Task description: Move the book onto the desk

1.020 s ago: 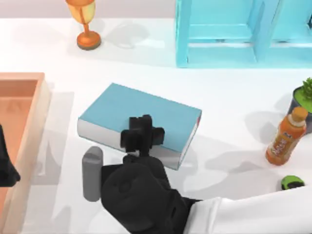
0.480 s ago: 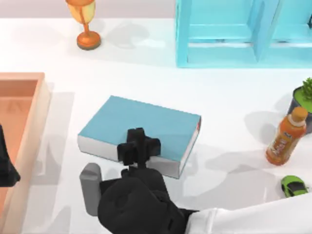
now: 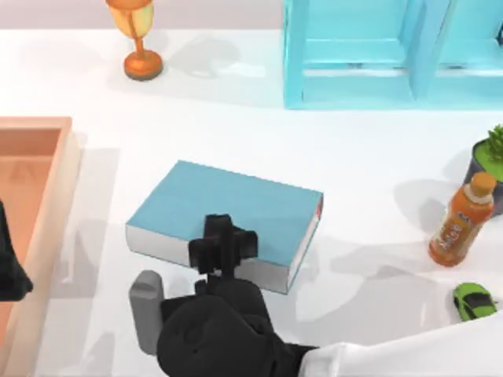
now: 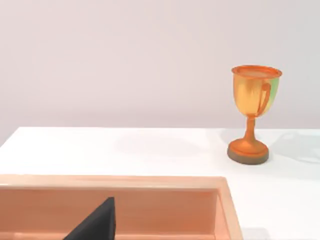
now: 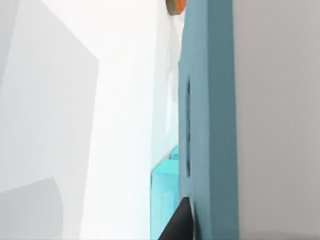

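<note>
The right hand (image 3: 222,245) clamps the book (image 3: 228,206), lying long axis left-right on the desk (image 3: 236,126)

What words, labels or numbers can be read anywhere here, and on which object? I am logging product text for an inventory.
Orange plastic bottle: its label carries markings, too blurred to read.
Thick light-blue hardcover book on the flat white desk: plain cover, no text.
Golden trophy cup, cyan shelf unit, tan wooden tray, small green toy car: no text visible.
So nothing is legible.
</note>
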Controlling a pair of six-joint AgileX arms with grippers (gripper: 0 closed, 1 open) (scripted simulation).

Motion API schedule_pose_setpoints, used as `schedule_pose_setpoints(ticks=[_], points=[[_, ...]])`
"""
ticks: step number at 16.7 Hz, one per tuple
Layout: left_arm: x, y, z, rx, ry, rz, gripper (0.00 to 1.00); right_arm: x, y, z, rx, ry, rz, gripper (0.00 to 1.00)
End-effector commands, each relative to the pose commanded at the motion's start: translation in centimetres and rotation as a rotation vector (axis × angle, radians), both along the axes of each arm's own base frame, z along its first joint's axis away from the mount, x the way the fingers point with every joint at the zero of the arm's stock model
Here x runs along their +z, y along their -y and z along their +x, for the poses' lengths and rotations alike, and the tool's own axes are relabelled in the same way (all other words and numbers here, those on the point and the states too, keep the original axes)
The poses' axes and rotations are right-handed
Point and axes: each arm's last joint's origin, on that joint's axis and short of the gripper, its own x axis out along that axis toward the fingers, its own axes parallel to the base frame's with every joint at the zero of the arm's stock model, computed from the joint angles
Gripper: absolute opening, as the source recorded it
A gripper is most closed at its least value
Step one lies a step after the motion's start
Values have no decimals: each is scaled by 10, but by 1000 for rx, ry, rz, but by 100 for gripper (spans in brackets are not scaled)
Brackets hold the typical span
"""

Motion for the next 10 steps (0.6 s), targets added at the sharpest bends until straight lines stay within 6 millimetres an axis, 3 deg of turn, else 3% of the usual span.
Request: schedule_pose_setpoints(ticks=[4, 8, 10], points=[[0, 0, 0, 0, 0, 0, 100, -20, 0, 0, 1, 0, 0, 0], [0, 0, 0, 0, 0, 0, 100, -22, 0, 0, 1, 0, 1, 0], [0, 0, 0, 0, 0, 0, 100, -22, 0, 0, 1, 0, 1, 15]])
